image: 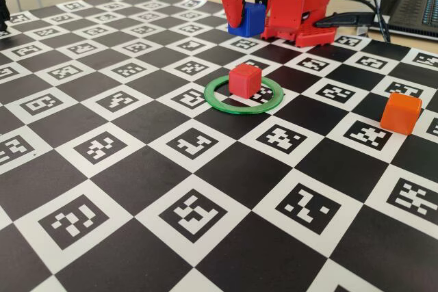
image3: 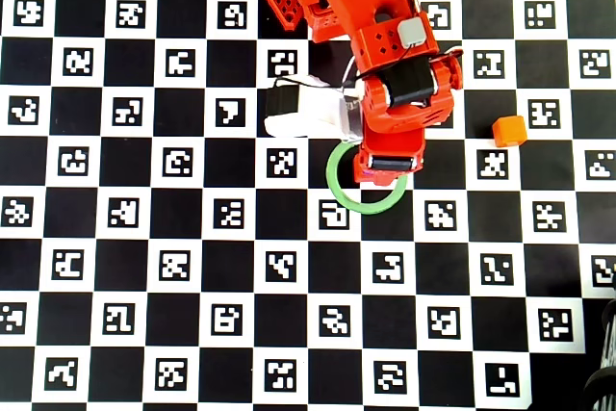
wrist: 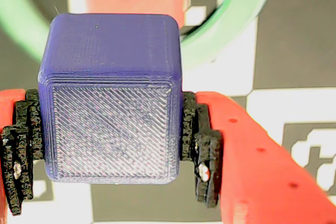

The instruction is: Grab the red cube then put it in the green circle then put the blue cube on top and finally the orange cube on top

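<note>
The small matte red cube (image: pixel 244 79) sits inside the thin green plastic ring (image: pixel 220 101); the claw (wrist: pixel 113 140) grips the deep-blue cube (wrist: pixel 111 98), unstacked; the bright-orange cube (image: pixel 401 113) waits.

We find no readable words, brand names or numerals anywhere. The only signs are the black-and-white square fiducial markers printed in the white squares of the checkerboard mat (image: pixel 137 182), each a blocky coded pattern and not lettering; they cover the mat from near to far and left to right in the fixed and overhead views. The cubes, the ring and the arm carry no print we can make out. The laptop at far right (image: pixel 410 5) shows nothing legible.
</note>
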